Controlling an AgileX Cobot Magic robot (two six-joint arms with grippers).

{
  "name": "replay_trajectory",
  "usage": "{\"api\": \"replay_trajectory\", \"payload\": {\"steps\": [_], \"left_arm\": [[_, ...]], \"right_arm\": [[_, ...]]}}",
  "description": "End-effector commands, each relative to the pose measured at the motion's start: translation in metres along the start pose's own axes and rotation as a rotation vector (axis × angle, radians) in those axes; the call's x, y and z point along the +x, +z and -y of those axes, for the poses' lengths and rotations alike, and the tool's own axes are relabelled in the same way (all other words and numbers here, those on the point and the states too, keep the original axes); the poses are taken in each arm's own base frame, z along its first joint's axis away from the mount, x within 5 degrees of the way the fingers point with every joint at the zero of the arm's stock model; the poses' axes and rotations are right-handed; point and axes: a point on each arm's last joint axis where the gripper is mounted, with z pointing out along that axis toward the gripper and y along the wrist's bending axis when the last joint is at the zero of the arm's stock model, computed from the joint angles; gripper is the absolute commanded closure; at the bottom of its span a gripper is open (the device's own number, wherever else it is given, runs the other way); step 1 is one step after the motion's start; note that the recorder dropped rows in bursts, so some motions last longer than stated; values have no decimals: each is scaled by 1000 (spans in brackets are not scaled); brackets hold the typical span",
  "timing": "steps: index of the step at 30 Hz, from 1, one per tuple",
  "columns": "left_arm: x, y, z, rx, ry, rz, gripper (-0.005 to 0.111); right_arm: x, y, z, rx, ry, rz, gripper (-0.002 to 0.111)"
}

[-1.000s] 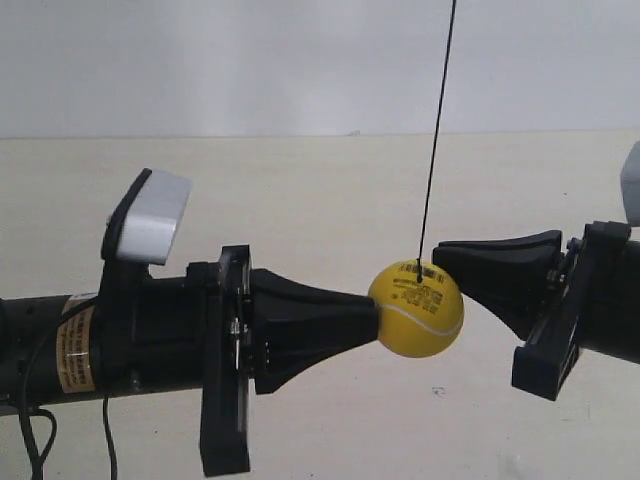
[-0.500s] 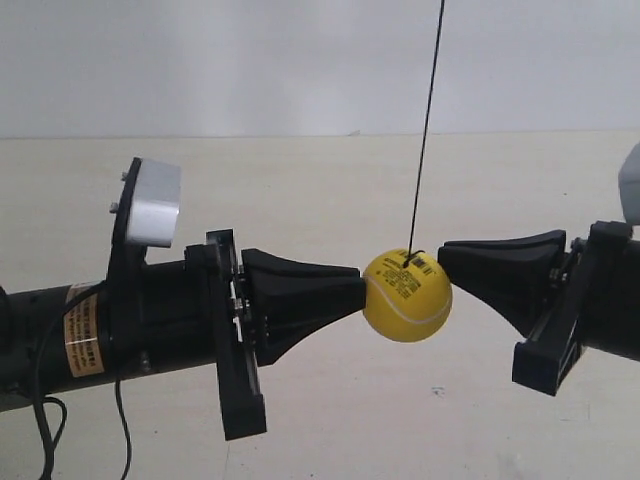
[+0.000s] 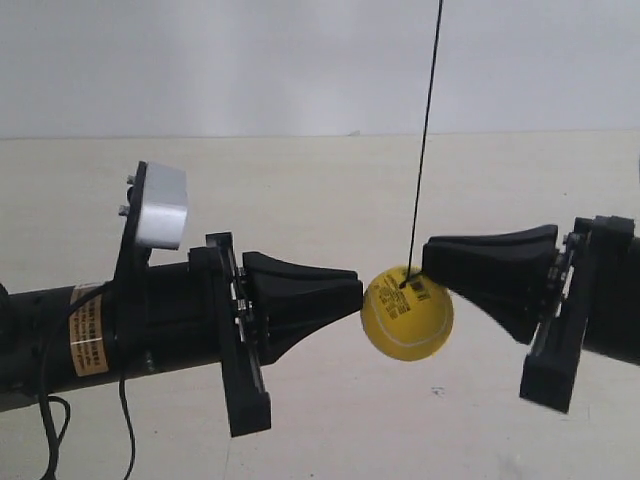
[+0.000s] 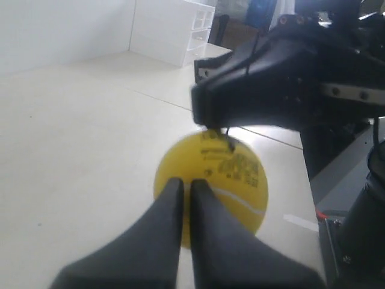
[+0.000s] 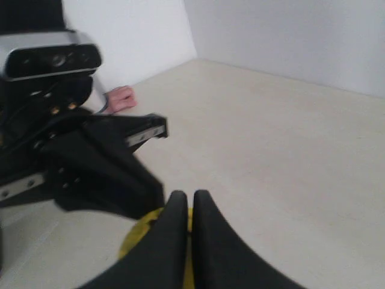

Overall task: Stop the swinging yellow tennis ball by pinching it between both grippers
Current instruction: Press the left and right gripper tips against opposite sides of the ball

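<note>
The yellow tennis ball (image 3: 407, 313) hangs on a thin black string (image 3: 425, 130) between both grippers. My left gripper (image 3: 358, 292), on the arm at the exterior view's left, is shut, its tip at the ball's upper left edge. I cannot tell whether it touches the ball. In the left wrist view its jaws (image 4: 185, 182) point at the ball (image 4: 210, 186). My right gripper (image 3: 427, 262) is shut and its tip rests against the ball's upper right, by the string knot. The right wrist view shows its jaws (image 5: 185, 194) above the ball (image 5: 135, 241), which is mostly hidden.
A pale tabletop (image 3: 330, 190) runs back to a white wall (image 3: 250, 60). White drawers (image 4: 171, 30) stand far off in the left wrist view. A pinkish-red cloth shows at the table's edge in the right wrist view, behind the left arm's silver box (image 5: 51, 57).
The right gripper has advanced onto the ball's upper right. The ball has sunk a little lower. The left gripper drew back earlier and now holds beside the ball.
</note>
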Motion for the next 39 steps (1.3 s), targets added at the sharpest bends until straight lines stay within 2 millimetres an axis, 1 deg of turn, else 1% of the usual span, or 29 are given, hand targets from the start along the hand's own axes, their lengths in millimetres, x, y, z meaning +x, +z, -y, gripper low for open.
{"api": "replay_trajectory", "payload": {"steps": [1,7,14,21,29,35,39], "left_arm": [[-3,2,-2,-12,-8,36,102],[-3,2,-2,-10,-7,34,102],[1,2,5,63,32,-10,102],[5,2,4,50,34,-52,102],[10,1,0,3,42,-125,102],[8,0,-1,-8,52,-116,102],[7,1,-2,-20,44,-101,102]], "right_arm": [[1,1,-6,-57,-27,-14,108],[3,1,-5,-44,-31,-29,108],[7,0,0,1,-44,-81,108],[12,-1,10,121,-57,-144,108],[12,-1,10,115,-48,-142,108],[11,0,4,51,-50,-126,108],[11,0,4,51,-50,-129,108]]}}
